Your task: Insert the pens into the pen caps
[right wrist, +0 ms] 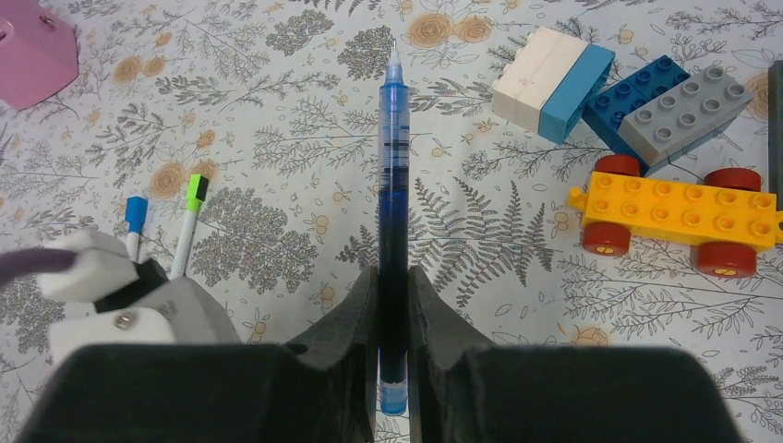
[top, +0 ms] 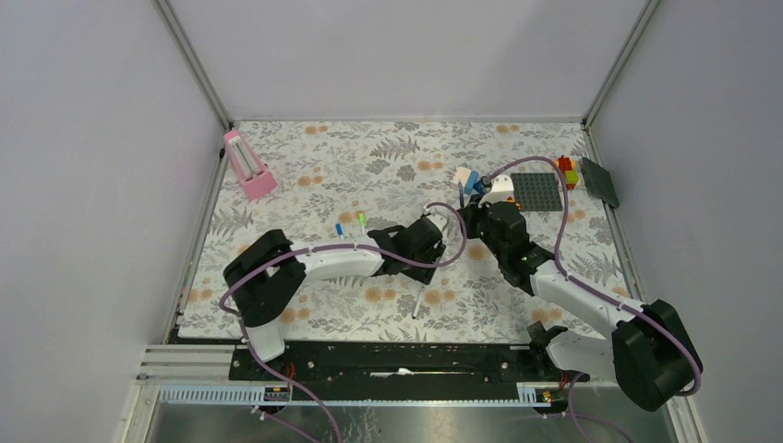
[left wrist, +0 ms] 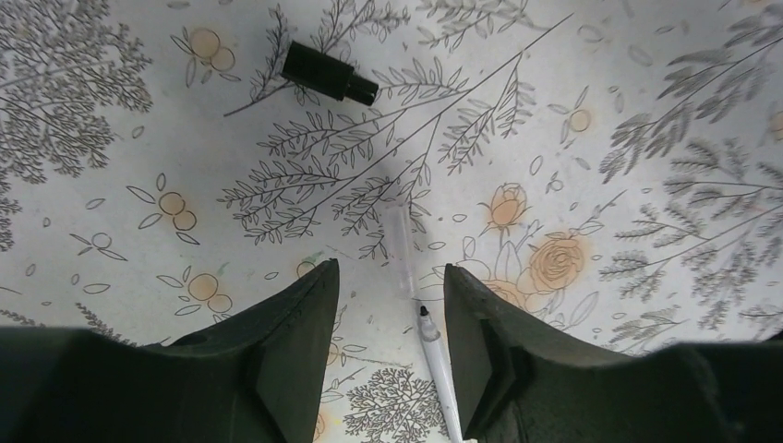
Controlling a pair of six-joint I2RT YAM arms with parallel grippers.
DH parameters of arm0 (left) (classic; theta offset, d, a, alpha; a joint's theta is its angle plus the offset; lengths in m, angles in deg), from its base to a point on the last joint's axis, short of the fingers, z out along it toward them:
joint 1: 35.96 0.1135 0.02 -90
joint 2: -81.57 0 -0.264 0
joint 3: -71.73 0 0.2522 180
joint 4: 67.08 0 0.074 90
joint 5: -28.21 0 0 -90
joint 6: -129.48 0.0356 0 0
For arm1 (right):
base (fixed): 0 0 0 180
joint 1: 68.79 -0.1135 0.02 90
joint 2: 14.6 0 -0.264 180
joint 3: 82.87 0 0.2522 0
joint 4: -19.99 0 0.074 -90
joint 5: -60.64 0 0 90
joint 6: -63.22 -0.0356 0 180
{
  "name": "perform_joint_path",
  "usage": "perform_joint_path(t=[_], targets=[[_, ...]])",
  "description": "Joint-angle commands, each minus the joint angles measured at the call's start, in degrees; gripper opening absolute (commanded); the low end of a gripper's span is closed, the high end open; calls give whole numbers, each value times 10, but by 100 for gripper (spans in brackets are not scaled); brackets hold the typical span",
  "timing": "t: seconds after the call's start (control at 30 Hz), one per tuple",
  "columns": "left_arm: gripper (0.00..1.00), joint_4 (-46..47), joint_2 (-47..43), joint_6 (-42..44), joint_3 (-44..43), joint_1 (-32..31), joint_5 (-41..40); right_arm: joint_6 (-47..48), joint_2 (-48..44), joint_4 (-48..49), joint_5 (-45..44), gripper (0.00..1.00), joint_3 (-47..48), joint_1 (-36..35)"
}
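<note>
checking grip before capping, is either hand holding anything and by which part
The right hand pinches the blue pen by its lower barrel, near the back end. The left hand is open over a white pen, holding nothing.

- The white pen (left wrist: 438,369) between the fingers of my left hand (left wrist: 391,268) runs off the bottom edge, so its rear end is cut off.
- My right hand (right wrist: 392,277) hides the lower barrel of the blue pen (right wrist: 392,166).
- The barrels of the green-capped pen (right wrist: 188,226) and the light-blue-capped pen (right wrist: 135,221) are hidden behind my left arm (right wrist: 102,277).
- The pink holder (right wrist: 32,51) is cropped at the corner.
</note>
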Motion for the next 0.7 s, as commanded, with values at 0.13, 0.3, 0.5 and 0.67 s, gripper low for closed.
perform_joint_path(t=[0.13,0.3,0.5,0.67], targets=[[50,-27,47,13,-50,-14,-44,-11,0,7,26,0,19,18],[48,-21,68,7,-52,-20,-52,-16,-5,11,31,0,13,24],[36,-32,83,7,-63,-26,-69,-21,-6,12,40,0,11,32],[0,-40,87,5,-60,-26,-74,-26,-7,14,50,0,9,41]])
